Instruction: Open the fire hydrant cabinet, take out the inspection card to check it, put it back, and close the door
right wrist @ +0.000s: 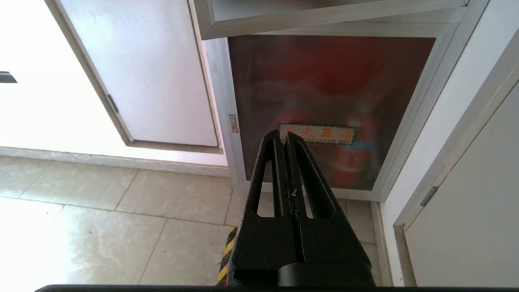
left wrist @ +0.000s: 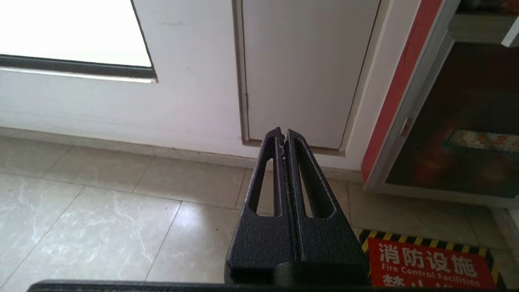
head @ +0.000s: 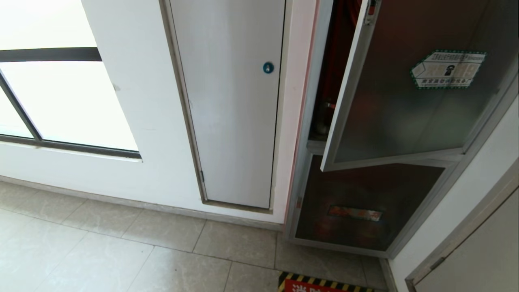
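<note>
Cabinet [head: 320, 101] door [head: 405, 93] is standing ajar, both arms idling low.

The door is swinging out from the right of the silver frame, showing a strip of red interior behind its left edge; no card is showing in that strip. A green-edged sticker [head: 448, 69] is sitting on the tinted glass. Below it a dark glass panel [head: 365, 202] with a red label is staying flush. Left of the cabinet a white panel [head: 231, 101] with a blue lock [head: 268, 67] is sitting shut. The left end effector [left wrist: 283, 136] is hanging over the floor tiles [left wrist: 101, 227], fingers pressed together, holding nothing. The right end effector [right wrist: 284, 138] is likewise closed and empty, pointing toward the lower panel.
</note>
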